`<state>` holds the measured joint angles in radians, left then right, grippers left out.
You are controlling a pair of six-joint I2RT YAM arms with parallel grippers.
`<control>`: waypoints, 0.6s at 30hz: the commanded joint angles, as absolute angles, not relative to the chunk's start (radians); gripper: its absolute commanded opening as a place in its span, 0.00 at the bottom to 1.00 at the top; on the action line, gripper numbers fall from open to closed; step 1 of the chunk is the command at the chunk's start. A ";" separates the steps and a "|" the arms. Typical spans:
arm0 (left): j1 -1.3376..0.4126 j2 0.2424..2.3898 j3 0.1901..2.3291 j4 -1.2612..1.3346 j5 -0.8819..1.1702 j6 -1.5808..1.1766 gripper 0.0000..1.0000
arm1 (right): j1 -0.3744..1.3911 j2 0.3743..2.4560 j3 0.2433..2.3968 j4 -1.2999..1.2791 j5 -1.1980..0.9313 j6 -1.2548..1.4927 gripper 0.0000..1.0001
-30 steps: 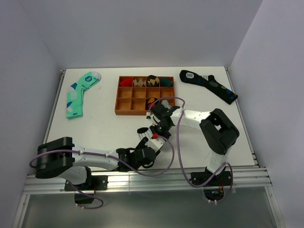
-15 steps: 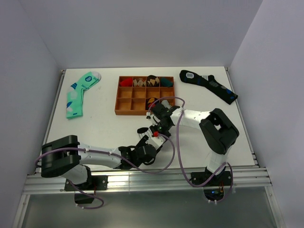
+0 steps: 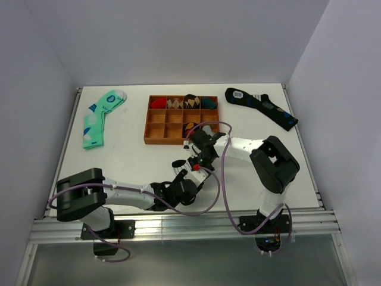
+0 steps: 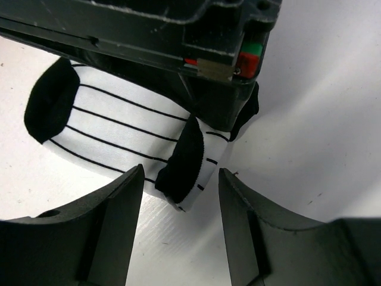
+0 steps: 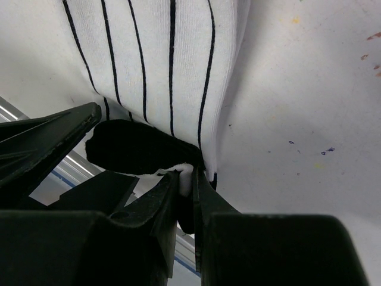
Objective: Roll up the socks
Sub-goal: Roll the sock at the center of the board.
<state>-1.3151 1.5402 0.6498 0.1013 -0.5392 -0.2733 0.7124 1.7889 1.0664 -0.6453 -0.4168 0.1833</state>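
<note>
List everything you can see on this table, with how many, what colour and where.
striped sock: one, white with thin black stripes and black ends, middle of the table
mint green sock: one, blue and white blotches, back left
black sock: one, blue patches, back right
tray: one, orange-brown, divided into compartments, back middle
rolled socks: several, red, beige, teal and dark, in the tray's compartments
table: one, white
cables: purple, looping along both arms
left gripper: one, black, open, fingers either side of the striped sock's folded end
right gripper: one, black, shut on the striped sock's edge
</note>
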 commanded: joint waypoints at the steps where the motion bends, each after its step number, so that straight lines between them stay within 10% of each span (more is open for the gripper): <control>1: -1.309 1.557 0.677 0.138 -0.517 -0.282 0.59 | 0.698 1.815 1.069 -0.673 -0.347 0.147 0.04; 18: -1.282 1.555 0.620 0.167 -0.495 -0.413 0.39 | 0.693 1.810 1.057 -0.652 -0.367 0.155 0.04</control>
